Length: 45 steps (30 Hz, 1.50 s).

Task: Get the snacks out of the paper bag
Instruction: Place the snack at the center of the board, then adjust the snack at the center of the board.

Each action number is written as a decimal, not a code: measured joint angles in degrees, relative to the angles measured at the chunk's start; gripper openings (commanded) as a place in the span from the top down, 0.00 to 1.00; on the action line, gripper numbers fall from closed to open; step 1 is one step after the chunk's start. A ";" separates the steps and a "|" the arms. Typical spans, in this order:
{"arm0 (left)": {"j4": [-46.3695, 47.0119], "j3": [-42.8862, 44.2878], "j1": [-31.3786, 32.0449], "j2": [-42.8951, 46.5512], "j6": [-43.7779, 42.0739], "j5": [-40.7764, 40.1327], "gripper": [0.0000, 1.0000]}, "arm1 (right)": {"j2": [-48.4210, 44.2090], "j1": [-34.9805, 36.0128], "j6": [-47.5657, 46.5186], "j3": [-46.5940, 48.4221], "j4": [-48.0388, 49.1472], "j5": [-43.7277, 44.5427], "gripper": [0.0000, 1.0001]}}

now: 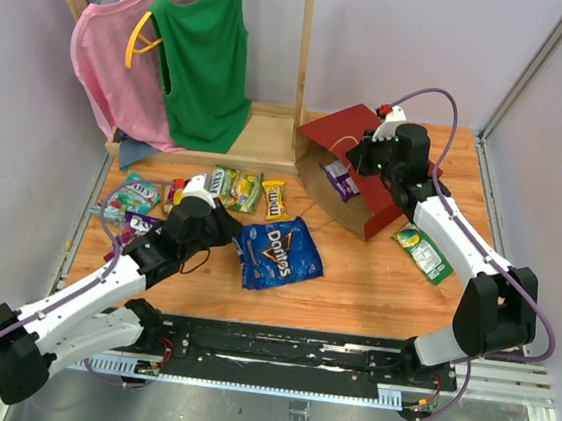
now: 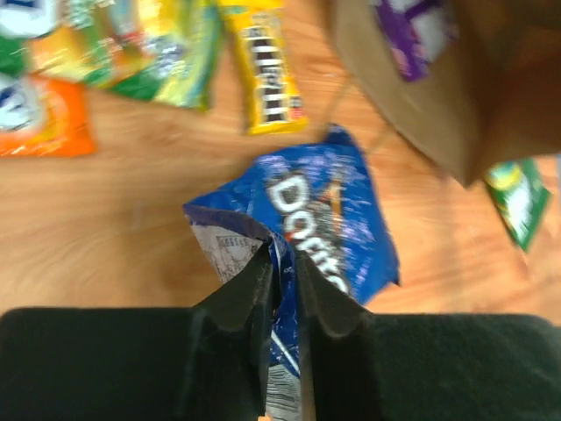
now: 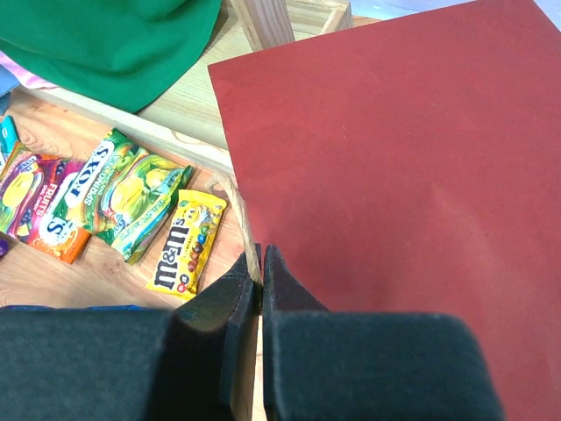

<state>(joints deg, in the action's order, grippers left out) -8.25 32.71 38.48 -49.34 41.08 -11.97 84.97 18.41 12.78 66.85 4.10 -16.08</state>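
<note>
Left end effector [image 2: 280,256]: fingers nearly together, pinching the crumpled near edge of the blue Doritos bag [image 2: 329,219]. The rest of that bag lies flat on the counter [image 1: 373,291], running away from the tips.

Right end effector [image 3: 261,256]: closed, nipping the handle of the red paper bag [image 3: 394,175]. The bag is tipped on its side with its mouth facing left. A purple packet [image 1: 341,182] sits in the mouth.

The yellow M&M's pack [image 3: 186,241] lies on the counter beyond the Doritos bag. A green pack [image 1: 423,254] is just right of the paper bag.
</note>
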 measured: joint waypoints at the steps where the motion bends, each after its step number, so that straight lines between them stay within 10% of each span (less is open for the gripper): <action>1: -1.53 -0.55 -0.98 0.15 -0.11 -0.87 0.60 | 0.00 0.15 0.11 0.00 0.00 -0.04 0.98; 5: -6.05 -0.90 -3.82 0.79 -0.26 -4.68 0.21 | 0.00 0.33 0.31 0.00 0.15 -0.28 0.98; 11: -11.58 2.43 -3.93 2.58 -2.21 -10.80 0.01 | 0.00 0.35 0.33 0.00 0.20 -0.33 0.97; 20: -11.13 8.85 -3.28 2.60 -8.33 -9.46 0.05 | 0.00 0.35 0.33 0.00 0.17 -0.33 0.96; 26: -11.04 10.27 7.98 -3.98 -10.43 -14.21 0.04 | 0.50 0.35 0.33 0.00 0.35 -0.37 0.96; 36: 9.86 8.92 16.44 -22.77 -9.73 -1.66 0.25 | 2.84 0.35 0.50 0.00 0.37 -0.44 0.96; 45: 27.36 -2.47 15.82 -28.98 -3.50 5.31 0.23 | 2.86 0.37 0.48 0.02 0.35 -0.39 0.96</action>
<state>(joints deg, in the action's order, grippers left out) 19.11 30.24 54.30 -78.32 37.58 -6.66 87.83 18.79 13.26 66.87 4.45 -16.47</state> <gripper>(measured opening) 0.771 0.043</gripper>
